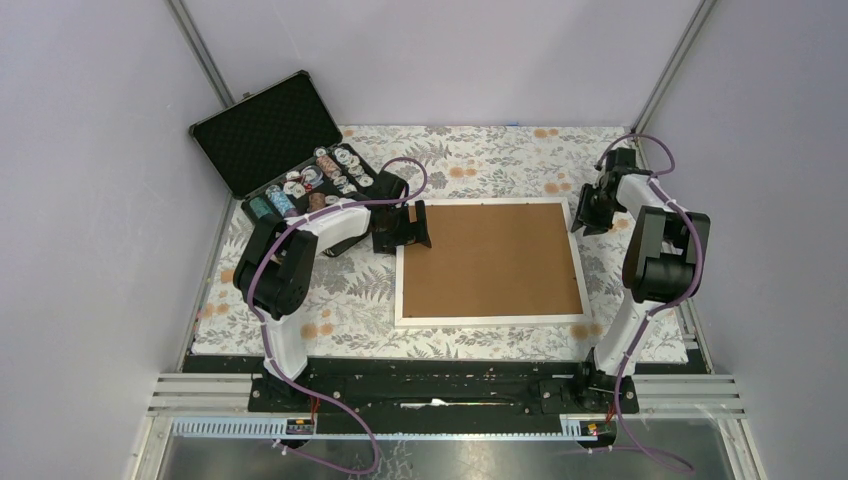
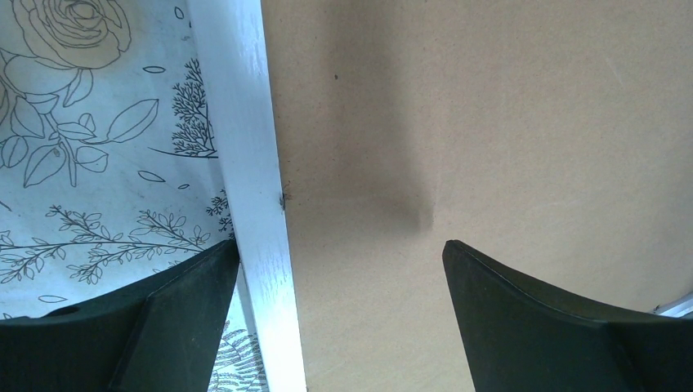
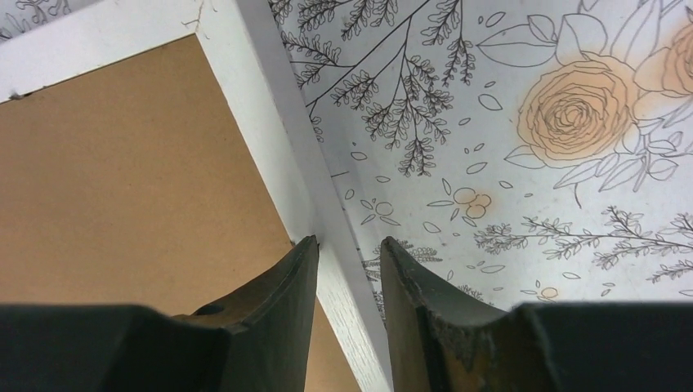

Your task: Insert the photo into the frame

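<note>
Top external view is showing the frame (image 1: 490,320) lying flat in the middle of the floral tablecloth (image 1: 350,300), long sides running left to right, with a plain brown backing board (image 1: 490,260) filling its opening (the photo is not showing in any view). The left gripper (image 2: 340,245) is sitting at the frame's far left corner with its jaws spread wide and holding nothing; in the left wrist view one finger is over the cloth and the other over the board, the white rail passing between them. The right gripper (image 3: 349,241) is working at the far right corner, its fingers (image 3: 278,302) drawn in narrow on either side of the frame's right rail. Whether they are actually squeezing the rail I cannot tell. An open black case of chips (image 1: 300,170) is resting at the table's far left, beyond the left arm.
</note>
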`<action>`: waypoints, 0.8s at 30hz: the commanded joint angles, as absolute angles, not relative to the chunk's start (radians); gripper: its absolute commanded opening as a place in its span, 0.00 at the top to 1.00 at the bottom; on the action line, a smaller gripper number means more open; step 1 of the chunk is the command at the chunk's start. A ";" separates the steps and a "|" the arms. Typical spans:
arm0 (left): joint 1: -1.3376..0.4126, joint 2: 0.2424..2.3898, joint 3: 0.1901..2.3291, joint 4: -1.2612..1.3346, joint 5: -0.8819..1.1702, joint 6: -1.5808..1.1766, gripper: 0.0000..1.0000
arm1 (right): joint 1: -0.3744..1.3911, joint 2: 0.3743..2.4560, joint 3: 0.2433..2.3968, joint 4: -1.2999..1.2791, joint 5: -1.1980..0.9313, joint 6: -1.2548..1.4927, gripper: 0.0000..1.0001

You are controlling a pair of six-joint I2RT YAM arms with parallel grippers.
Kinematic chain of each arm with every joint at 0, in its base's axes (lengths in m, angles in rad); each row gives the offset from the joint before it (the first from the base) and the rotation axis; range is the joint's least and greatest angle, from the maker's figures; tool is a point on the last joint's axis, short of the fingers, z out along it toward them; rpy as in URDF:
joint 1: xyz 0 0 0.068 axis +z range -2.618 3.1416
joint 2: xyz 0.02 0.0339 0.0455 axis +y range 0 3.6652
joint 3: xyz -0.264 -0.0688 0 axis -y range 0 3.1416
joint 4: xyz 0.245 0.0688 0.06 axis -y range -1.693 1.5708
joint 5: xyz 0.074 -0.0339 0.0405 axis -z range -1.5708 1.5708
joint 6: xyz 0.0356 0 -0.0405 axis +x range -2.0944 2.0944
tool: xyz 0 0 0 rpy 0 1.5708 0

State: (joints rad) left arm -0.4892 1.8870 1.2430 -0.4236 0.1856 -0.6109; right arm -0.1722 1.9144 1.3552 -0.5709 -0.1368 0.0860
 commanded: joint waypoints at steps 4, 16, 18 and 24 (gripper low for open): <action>-0.494 1.893 1.262 -0.397 0.248 -0.633 0.01 | -0.169 1.927 1.357 -0.572 -0.160 0.056 0.59; -0.493 1.899 1.258 -0.390 0.262 -0.640 0.01 | -0.138 1.956 1.352 -0.575 -0.201 0.044 0.58; -0.492 1.899 1.258 -0.389 0.263 -0.641 0.01 | -0.129 1.953 1.344 -0.576 -0.211 0.046 0.57; -0.494 1.900 1.255 -0.386 0.269 -0.644 0.01 | -0.111 1.990 1.347 -0.573 -0.186 0.039 0.56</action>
